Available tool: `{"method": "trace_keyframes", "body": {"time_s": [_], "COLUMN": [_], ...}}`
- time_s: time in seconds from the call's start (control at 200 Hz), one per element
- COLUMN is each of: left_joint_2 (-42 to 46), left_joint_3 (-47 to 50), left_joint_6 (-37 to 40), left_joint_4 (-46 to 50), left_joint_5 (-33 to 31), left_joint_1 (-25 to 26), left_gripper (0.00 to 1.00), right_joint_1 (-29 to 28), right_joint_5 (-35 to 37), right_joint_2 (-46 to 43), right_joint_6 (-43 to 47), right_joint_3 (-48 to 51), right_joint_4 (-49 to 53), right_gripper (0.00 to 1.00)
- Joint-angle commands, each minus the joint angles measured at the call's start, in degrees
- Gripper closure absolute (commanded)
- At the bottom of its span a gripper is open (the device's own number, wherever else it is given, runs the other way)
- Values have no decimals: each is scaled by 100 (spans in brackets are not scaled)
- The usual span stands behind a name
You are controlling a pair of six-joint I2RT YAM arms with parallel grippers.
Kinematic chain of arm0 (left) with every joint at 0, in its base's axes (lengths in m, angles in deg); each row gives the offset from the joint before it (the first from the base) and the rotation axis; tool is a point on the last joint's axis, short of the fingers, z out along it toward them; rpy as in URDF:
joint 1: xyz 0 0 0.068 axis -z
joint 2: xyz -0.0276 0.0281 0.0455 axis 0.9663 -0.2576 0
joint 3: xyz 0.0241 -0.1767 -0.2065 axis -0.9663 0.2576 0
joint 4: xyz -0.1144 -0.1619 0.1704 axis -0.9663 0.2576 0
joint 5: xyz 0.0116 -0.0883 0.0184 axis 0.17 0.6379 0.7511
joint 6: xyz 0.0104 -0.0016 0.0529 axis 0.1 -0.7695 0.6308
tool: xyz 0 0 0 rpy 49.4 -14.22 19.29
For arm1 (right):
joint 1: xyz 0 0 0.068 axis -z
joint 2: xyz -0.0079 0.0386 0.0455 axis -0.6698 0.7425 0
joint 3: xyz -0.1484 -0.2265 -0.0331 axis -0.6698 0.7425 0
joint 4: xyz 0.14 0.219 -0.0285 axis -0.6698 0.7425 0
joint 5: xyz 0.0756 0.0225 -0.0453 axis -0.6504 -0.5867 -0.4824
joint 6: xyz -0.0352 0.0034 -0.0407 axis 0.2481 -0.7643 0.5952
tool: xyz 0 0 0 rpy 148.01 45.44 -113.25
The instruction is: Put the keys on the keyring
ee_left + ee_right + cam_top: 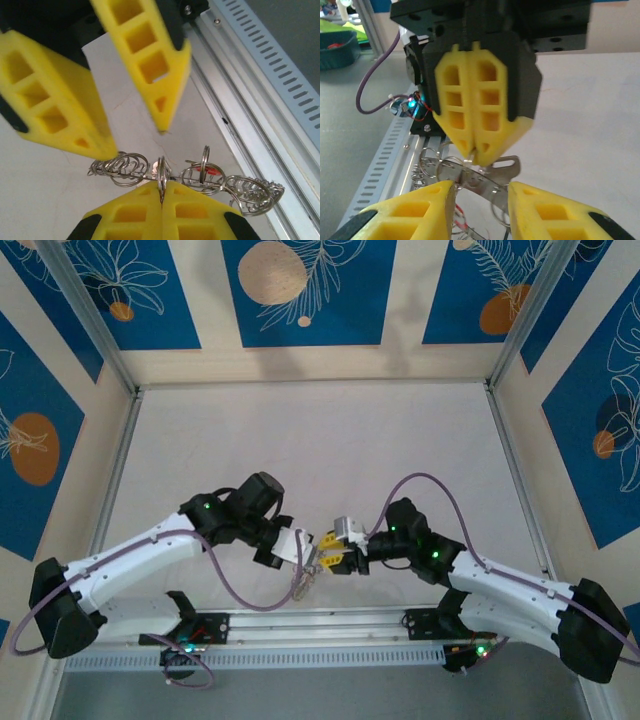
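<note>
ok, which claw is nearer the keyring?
Left. The left claw is shut on the keyring, pinching one of its loops. The right claw is open, with its fingertips poised close over the keyring from the opposite side. I can't tell whether they touch it.

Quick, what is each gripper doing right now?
Left gripper: closed, pinching the keyring.
Right gripper: open, fingers apart close to the keyring, gripping nothing.

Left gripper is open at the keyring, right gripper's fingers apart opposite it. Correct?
No: the left gripper is shut, pinching the keyring, as the left wrist view shows. The right gripper does stand open opposite it.
</note>
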Motion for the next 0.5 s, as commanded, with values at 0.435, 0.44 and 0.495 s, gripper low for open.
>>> {"method": "trace_keyframes", "body": {"time_s": [0.435,0.44,0.495], "left_joint_2": [-198,-195,-213], "left_joint_3": [-276,-278,-290], "left_joint_6": [-519,-519,-569], "left_joint_4": [-314,-308,-303], "left_joint_5": [51,53,75], "left_joint_1": [-110,-112,-126], "left_gripper": [100,100,100], "right_joint_1": [-308,-306,-336], "right_joint_5": [723,722,813], "right_joint_2": [613,619,641], "right_joint_6": [393,392,408], "right_joint_3": [-232,-232,-211], "right_joint_4": [-441,-450,-565], "right_gripper": [84,84,89]}}
